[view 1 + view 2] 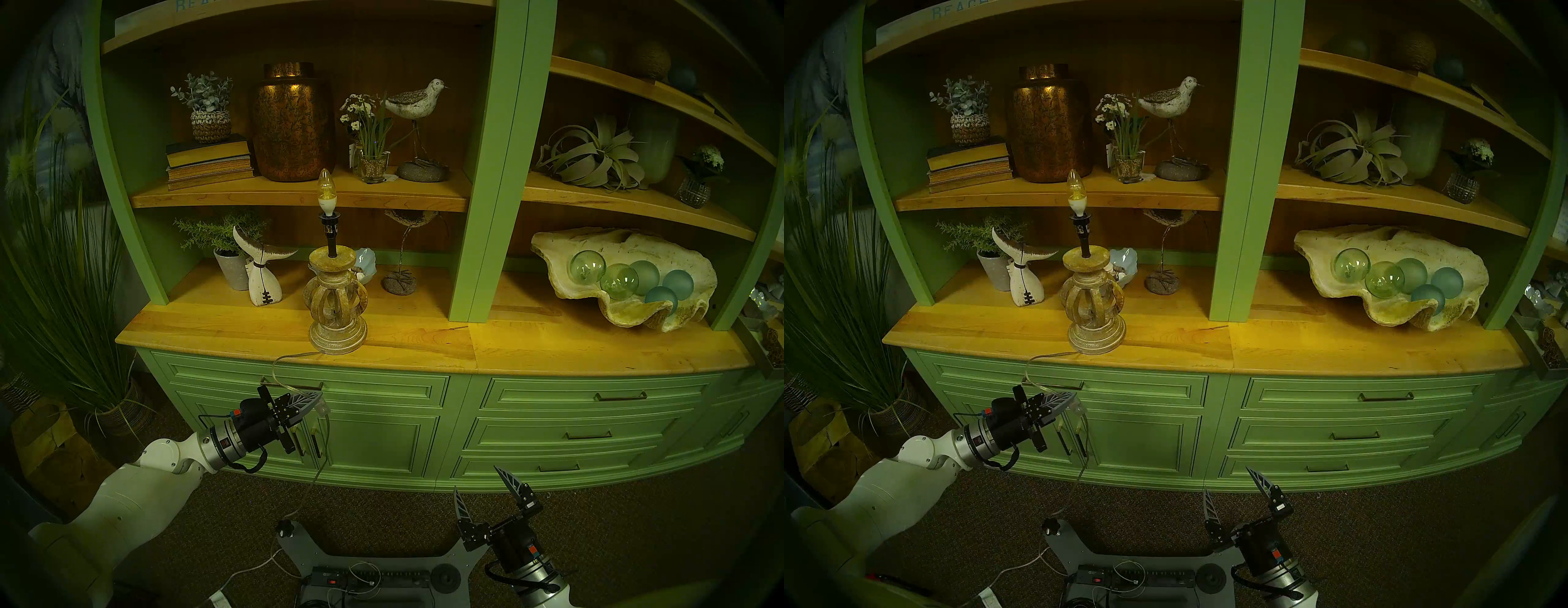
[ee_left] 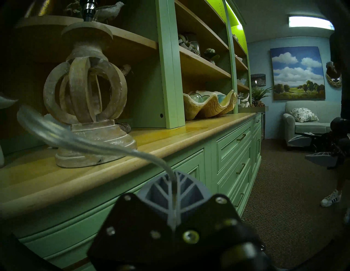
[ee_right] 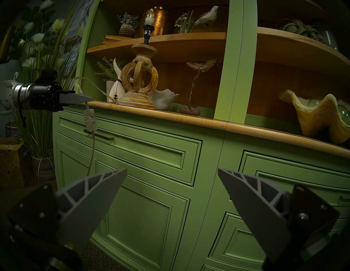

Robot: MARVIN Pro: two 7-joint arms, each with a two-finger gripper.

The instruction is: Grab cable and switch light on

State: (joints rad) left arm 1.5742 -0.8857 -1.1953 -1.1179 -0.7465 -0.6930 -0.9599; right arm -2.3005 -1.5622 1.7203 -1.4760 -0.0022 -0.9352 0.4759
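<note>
The light (image 1: 337,305) is a beige turned-wood lamp with a bare candle bulb (image 1: 324,189), standing near the front edge of the wooden countertop (image 1: 551,344); the bulb shows no bright glow. The clear cable (image 1: 275,367) loops off the lamp base over the counter edge. My left gripper (image 1: 316,399) is shut on the cable in front of the top drawer, as the left wrist view (image 2: 175,176) also shows. The clear switch block (image 3: 90,121) hangs just below its fingertips. My right gripper (image 1: 477,479) is open and empty, low before the cabinet, right of the hanging cable.
Below the switch the cable drops to a plug (image 1: 285,528) on the carpet beside a black power strip (image 1: 369,579). A whale-tail figurine (image 1: 263,276), a potted plant (image 1: 231,263) and a bird on a stand (image 1: 401,263) stand behind the lamp. Tall grass (image 1: 63,297) fills the left.
</note>
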